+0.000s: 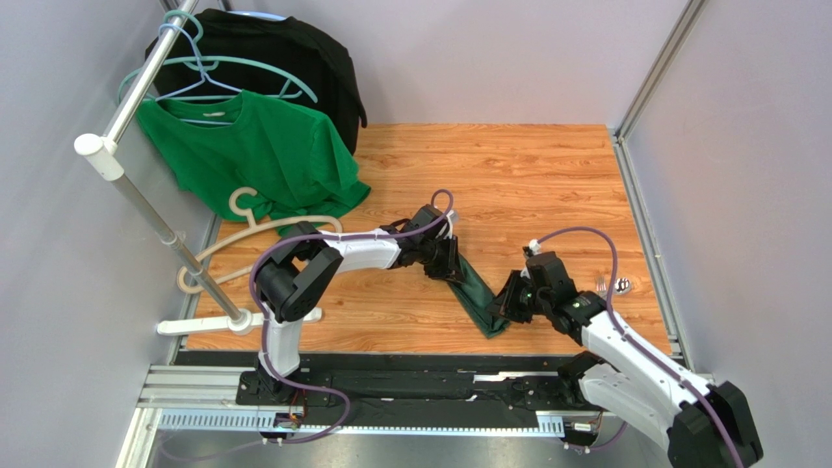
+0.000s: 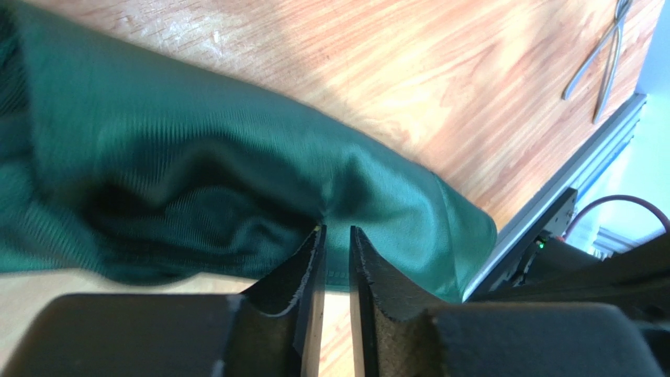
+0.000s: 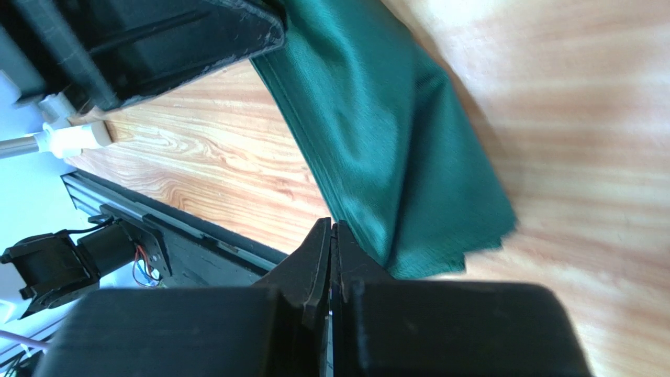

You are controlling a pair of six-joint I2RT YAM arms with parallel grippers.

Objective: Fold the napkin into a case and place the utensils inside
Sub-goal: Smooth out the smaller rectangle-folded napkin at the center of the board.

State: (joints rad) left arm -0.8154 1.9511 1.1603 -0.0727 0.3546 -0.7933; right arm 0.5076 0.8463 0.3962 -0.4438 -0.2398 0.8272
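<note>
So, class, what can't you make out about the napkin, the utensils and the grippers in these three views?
- Utensils: too small in the top view to tell apart; cut off by the upper edge in the left wrist view.
- Napkin: its far end is hidden under the left gripper in the top view.
- Left gripper: whether its tips pinch cloth; the left wrist view is blurred there.

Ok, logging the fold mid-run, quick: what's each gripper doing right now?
Left gripper: narrow gap, tips at the napkin edge; grip cannot be told.
Right gripper: shut, tips against the napkin; pinch unclear.
</note>
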